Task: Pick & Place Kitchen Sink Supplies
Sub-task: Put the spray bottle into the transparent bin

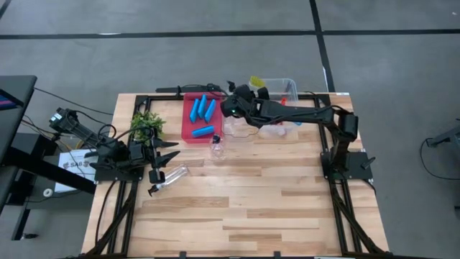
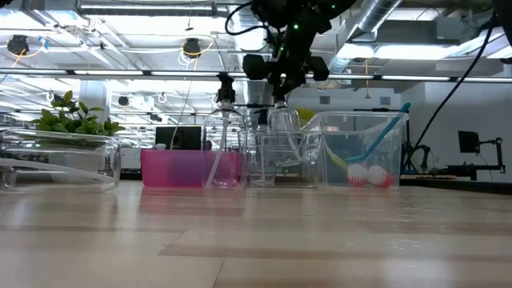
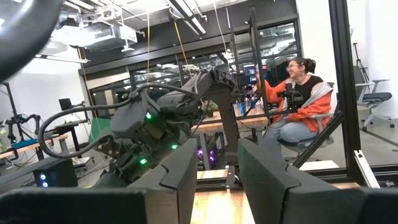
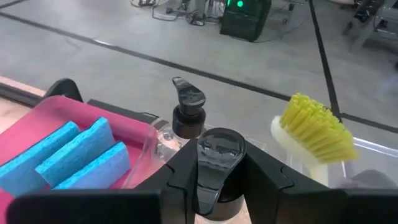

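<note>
Reading from the left, the left pincer (image 1: 164, 160) rests parked near the tabletop's (image 1: 273, 208) left edge, beside the green plant (image 1: 147, 124), its fingers spread and holding nothing. A clear bottle (image 1: 172, 175) lies on its side just in front of it, long axis running roughly across the tabletop towards the centre. Next comes the red tray (image 1: 188, 132) with four blue sponges (image 1: 203, 109), three side by side and one apart at the tray's near end. A second bottle (image 1: 218, 147) stands upright just beyond the tray's near right corner. The right pincer (image 4: 219, 163), reaching from the right side, is pressed on the black pump top (image 4: 219, 151) of a third bottle, held upright above a small clear bin (image 2: 284, 160). Behind it stands a fourth pump bottle (image 4: 185, 109); further right, a larger clear bin (image 1: 287, 86) holds the brushes, a yellow-green head (image 4: 317, 132) showing. The held bottle hangs directly below the pincer, axis vertical, so the coming move is judged to be a straight descent into the bin. The lying bottle is nearer the left arm.
</note>
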`<action>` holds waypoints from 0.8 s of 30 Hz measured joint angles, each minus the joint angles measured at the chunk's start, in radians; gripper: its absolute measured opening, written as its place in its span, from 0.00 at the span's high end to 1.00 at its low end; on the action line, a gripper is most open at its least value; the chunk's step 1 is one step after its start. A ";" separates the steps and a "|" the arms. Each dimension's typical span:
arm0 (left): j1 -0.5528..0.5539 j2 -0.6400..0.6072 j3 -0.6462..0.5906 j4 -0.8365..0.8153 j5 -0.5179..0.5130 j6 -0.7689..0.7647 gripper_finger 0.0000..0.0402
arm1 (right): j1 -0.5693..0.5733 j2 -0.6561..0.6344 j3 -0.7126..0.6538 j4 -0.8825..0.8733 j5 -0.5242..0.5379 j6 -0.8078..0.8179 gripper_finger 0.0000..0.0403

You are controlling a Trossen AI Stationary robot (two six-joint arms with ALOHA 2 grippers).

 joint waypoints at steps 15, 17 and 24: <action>0.000 0.000 0.000 0.000 0.000 0.000 0.71 | -0.005 0.000 -0.127 0.137 0.056 0.069 0.78; 0.000 0.000 0.000 0.000 0.000 0.000 0.71 | -0.012 0.000 -0.141 0.166 0.054 0.061 0.78; 0.000 0.000 0.000 0.000 0.000 0.000 0.71 | -0.029 0.000 -0.142 0.164 0.065 0.055 0.78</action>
